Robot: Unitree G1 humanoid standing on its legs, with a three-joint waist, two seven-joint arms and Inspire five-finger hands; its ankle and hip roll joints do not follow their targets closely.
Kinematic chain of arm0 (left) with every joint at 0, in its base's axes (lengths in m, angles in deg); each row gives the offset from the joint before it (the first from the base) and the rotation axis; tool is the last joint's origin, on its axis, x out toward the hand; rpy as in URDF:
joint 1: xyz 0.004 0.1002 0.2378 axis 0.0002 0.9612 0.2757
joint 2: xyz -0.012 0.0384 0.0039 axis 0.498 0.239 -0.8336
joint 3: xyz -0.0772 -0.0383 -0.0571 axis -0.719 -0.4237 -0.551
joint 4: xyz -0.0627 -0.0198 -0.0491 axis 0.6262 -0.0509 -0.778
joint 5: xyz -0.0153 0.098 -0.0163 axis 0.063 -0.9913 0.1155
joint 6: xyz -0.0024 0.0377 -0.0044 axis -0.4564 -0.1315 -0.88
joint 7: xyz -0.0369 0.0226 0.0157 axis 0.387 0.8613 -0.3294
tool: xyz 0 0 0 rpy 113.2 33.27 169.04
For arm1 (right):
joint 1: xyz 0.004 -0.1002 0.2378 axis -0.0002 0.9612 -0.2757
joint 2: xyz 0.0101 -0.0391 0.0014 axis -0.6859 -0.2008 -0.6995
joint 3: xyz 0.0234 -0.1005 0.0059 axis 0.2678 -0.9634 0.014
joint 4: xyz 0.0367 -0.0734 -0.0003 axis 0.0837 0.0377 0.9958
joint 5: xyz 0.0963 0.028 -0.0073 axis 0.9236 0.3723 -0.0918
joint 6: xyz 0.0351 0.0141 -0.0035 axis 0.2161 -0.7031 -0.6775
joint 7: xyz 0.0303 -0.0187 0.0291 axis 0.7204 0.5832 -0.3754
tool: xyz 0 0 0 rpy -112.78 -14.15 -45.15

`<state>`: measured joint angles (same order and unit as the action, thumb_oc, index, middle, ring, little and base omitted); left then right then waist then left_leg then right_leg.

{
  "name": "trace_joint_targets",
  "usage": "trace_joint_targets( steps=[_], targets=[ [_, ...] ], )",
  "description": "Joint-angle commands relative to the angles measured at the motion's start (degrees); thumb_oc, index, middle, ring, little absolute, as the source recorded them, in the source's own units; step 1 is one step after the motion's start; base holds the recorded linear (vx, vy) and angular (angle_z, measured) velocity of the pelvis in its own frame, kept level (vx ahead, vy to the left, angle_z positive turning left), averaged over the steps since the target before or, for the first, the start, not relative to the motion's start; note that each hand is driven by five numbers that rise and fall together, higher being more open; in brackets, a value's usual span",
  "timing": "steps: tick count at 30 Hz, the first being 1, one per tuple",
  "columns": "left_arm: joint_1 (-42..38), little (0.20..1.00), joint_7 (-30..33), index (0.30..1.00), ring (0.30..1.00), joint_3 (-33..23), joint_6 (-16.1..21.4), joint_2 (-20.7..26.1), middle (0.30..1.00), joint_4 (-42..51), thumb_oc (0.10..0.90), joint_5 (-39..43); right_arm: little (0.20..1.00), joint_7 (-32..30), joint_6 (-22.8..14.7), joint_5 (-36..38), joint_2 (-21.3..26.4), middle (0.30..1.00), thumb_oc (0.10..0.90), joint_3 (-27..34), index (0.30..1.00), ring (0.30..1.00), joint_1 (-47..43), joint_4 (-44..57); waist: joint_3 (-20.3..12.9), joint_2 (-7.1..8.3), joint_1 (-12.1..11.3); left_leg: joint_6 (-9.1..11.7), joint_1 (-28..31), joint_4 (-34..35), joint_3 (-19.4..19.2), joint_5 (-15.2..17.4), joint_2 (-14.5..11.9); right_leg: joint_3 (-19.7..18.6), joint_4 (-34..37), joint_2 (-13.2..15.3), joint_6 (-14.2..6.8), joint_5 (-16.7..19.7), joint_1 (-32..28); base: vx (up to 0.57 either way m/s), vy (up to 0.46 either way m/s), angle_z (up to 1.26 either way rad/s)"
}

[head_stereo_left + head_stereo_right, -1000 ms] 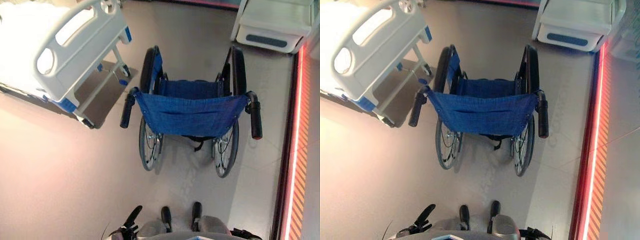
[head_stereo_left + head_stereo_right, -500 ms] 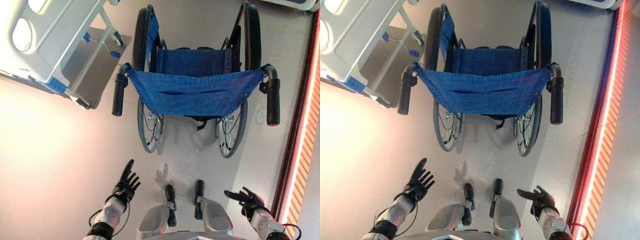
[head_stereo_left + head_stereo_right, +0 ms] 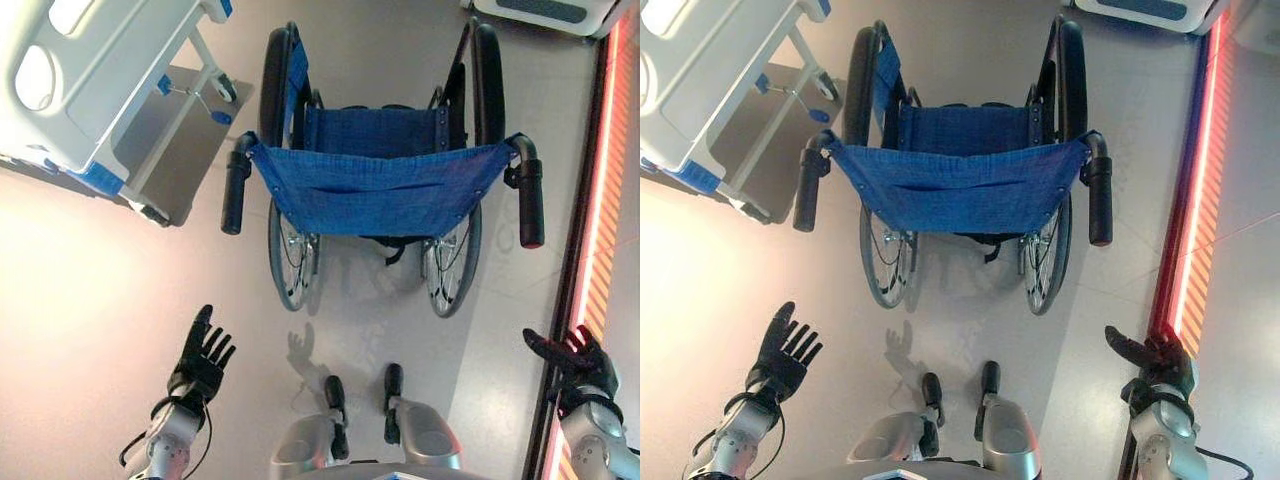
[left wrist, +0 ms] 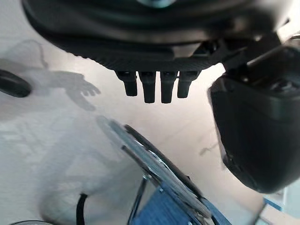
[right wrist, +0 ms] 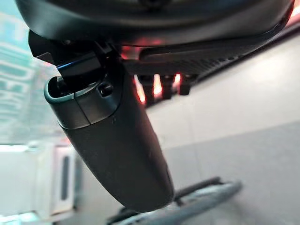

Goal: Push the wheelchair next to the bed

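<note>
so both arms spread wider in the last half second, left hand [image 3: 203, 352] and right hand [image 3: 572, 362] open and empty behind the wheelchair [image 3: 380, 190], whose push handles [image 3: 234, 190] sit untouched, bed [image 3: 95, 80] just off its left

Head stereo pair looking down, plus two close wrist cameras.

Both eye views face steeply down at the floor [image 3: 100, 300], sharing the wheelchair [image 3: 385, 195] and bed [image 3: 90, 90] corner. Each wrist view looks along its own hand from very close, left hand [image 4: 154, 86] toward a wheel, right hand [image 5: 112, 145] across the floor.
</note>
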<state>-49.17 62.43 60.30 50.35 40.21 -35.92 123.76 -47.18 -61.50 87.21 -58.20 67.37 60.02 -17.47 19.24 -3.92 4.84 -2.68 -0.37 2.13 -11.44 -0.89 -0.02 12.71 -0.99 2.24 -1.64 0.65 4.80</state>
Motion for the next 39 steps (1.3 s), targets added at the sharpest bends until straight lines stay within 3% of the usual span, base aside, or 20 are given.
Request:
trace_joint_targets(
  steps=[1,6,15,20,26,28,34,39],
  targets=[
    [0.18,0.900,2.55,0.900,0.900,-7.20,4.57,7.60,0.900,4.25,0.800,2.87,0.900,-5.14,-8.24,1.86,5.66,0.900,0.800,6.19,0.900,0.900,-0.48,6.81,-4.97,2.16,0.52,4.36,-3.53,-1.89,0.47,-1.45,-2.38,-4.81,1.67,4.22,-4.48,2.36,-0.27,0.00,0.000,0.00],
    [-1.69,0.900,3.89,0.900,0.900,-9.68,6.86,10.37,0.900,12.02,0.800,4.56,0.900,-6.56,-9.49,0.64,8.48,0.900,0.800,8.48,0.900,0.900,-4.56,16.02,-4.46,1.67,0.60,4.44,-4.40,-2.65,0.61,-1.29,-2.05,-5.81,1.62,4.10,-4.21,2.15,0.23,-0.01,0.038,-0.08],
    [-9.97,0.900,9.35,0.900,0.900,-11.68,9.37,17.55,0.900,22.50,0.800,0.71,0.900,-11.69,-8.53,-4.83,15.62,0.900,0.800,6.31,0.900,0.900,-14.92,27.70,-4.87,1.96,-0.86,4.71,-5.44,-3.65,0.87,-1.23,-1.82,-5.64,2.03,4.08,-4.11,2.06,-0.03,0.01,-0.002,-0.02],
    [-12.14,0.900,8.31,0.900,0.900,-14.38,10.05,21.55,0.900,26.36,0.800,-0.65,0.900,-12.88,-10.32,-2.87,17.67,0.900,0.800,6.81,0.900,0.900,-17.51,31.74,-5.04,2.20,-1.48,5.03,-5.79,-4.20,0.57,-1.09,-2.14,-5.28,2.11,4.05,-3.95,1.90,-0.32,0.01,-0.007,0.00],
    [-14.00,0.900,4.32,0.900,0.900,-15.31,6.15,24.74,0.900,31.24,0.800,2.04,0.900,-6.37,-9.32,1.71,18.16,0.900,0.800,5.20,0.900,0.900,-20.11,35.60,-4.65,2.39,-1.91,5.29,-6.48,-4.98,0.29,-0.85,-2.32,-5.20,1.99,4.05,-3.80,1.77,-0.12,0.00,0.000,0.00],
    [-15.93,0.900,2.83,0.900,0.900,-13.36,2.91,26.03,0.900,32.97,0.800,2.56,0.900,-5.05,-8.09,1.40,18.26,0.900,0.800,2.19,0.900,0.900,-23.10,37.30,-4.27,2.59,-2.24,5.35,-6.91,-5.20,0.11,-0.87,-2.33,-5.22,2.03,4.01,-3.82,1.93,0.13,-0.03,-0.023,-0.01],
    [-19.97,0.900,2.13,0.900,0.900,-9.11,-1.90,28.33,0.900,34.21,0.800,2.53,0.900,-7.27,-6.70,-1.61,19.36,0.900,0.800,-2.17,0.900,0.900,-27.94,38.70,-3.78,3.08,-2.66,5.39,-7.33,-5.65,-0.12,-0.78,-2.34,-5.08,2.11,3.97,-3.98,2.13,0.20,0.00,-0.005,0.00],
    [-22.28,0.900,1.48,0.900,0.900,-5.60,-5.45,30.22,0.900,36.47,0.800,6.00,0.900,-9.14,-0.58,2.19,19.98,0.900,0.800,-4.18,0.900,0.900,-28.05,38.81,-3.22,3.50,-2.56,5.36,-7.61,-5.84,-0.44,-0.80,-2.43,-5.07,2.04,3.95,-4.25,2.40,0.54,-0.01,-0.011,0.03]
  ],
)
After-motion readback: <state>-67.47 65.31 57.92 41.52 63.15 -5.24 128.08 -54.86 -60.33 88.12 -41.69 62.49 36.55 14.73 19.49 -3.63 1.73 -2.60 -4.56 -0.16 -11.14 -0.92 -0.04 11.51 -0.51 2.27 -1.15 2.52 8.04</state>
